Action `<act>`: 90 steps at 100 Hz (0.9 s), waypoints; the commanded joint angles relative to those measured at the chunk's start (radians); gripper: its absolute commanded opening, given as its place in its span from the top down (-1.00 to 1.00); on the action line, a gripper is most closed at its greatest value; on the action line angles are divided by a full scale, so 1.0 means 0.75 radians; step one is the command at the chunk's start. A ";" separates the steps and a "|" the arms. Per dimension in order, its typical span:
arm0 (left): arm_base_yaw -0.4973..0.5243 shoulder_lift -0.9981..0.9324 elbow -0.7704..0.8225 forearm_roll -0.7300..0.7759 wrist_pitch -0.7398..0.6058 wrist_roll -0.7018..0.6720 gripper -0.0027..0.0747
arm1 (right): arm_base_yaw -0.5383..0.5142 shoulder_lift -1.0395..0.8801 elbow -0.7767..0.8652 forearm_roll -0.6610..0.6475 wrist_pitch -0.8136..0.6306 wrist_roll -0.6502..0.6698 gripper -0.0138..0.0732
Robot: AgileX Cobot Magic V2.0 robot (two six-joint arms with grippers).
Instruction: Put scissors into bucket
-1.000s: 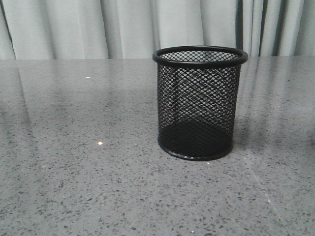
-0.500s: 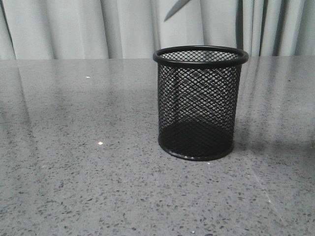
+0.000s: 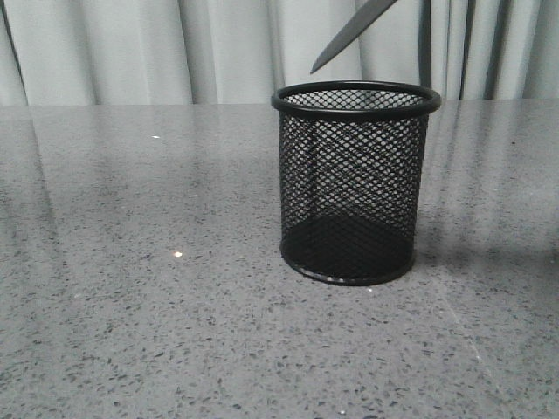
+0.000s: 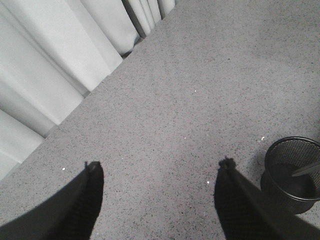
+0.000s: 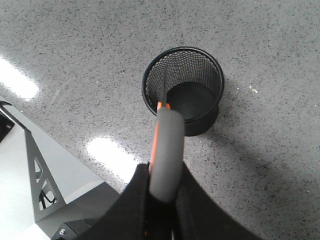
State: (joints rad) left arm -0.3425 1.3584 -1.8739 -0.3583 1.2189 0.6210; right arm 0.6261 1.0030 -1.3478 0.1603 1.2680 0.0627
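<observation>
Step in hand: the right gripper (image 5: 161,192) is carrying the scissors (image 3: 349,36) blade-first toward the bucket (image 3: 354,182).
Right jaws: they are clamping the grey handle, blades hanging free below.
Left jaws: the left gripper (image 4: 157,200) is hovering well apart from the bucket, spread wide and holding nothing.
Scissors: the blade is slanting, its tip lying just above the rim's left side in the front view.
Bucket: it is standing upright on the tabletop (image 3: 140,288).
Doing it well: the tip probably needs centring over the mouth, and the blades are likely wanting a steeper tilt before lowering.
Risk: a tip catching the rim is liable to tip the light bucket.
</observation>
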 commanded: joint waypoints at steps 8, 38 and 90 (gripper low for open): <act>0.004 -0.036 -0.043 -0.049 -0.070 -0.004 -0.21 | 0.001 0.040 -0.021 -0.011 0.041 0.002 0.80; 0.004 -0.036 -0.043 -0.049 -0.070 -0.004 -0.21 | 0.001 0.108 -0.019 -0.028 0.041 0.002 0.80; 0.004 -0.036 -0.043 -0.049 -0.070 -0.004 -0.21 | -0.018 0.196 -0.019 -0.059 0.041 -0.003 0.80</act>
State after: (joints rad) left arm -0.3425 1.3584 -1.8739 -0.3598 1.2189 0.6210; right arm 0.6242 1.1613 -1.3400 0.1223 1.2680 0.0641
